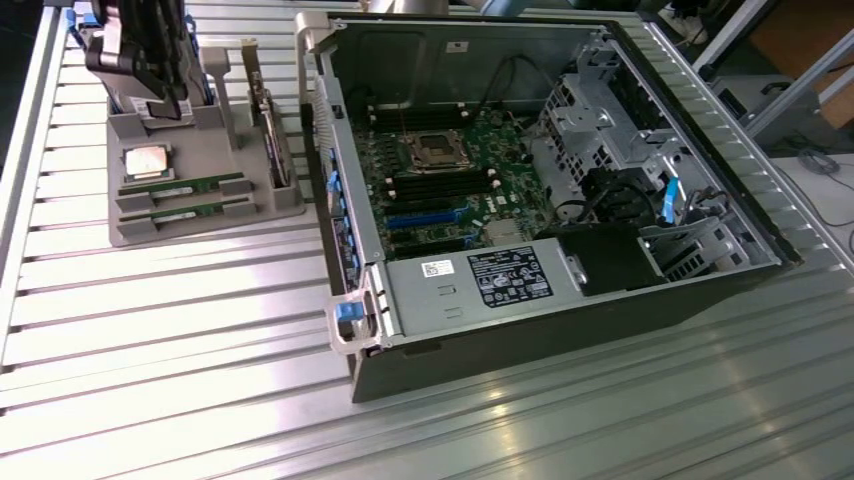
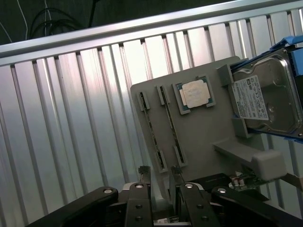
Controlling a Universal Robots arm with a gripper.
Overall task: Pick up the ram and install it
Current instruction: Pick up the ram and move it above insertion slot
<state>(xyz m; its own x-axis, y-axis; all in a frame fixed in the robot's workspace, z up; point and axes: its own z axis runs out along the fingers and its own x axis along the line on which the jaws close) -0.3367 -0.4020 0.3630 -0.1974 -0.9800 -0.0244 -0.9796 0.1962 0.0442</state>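
Now gripper (image 2: 160, 172) jaws spread, empty, hovering over grey holder (image 2: 203, 135) w/ 2 ram sticks (image 2: 152, 132) in slots.

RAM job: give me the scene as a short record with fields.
first ram stick: seated in the grey holder, beside the processor
second ram stick: in the next slot along
gripper: open, empty, by the sticks' ends
hard drive: standing in the holder, blue frame
computer case: open, motherboard exposed
task state: no ram picked up yet
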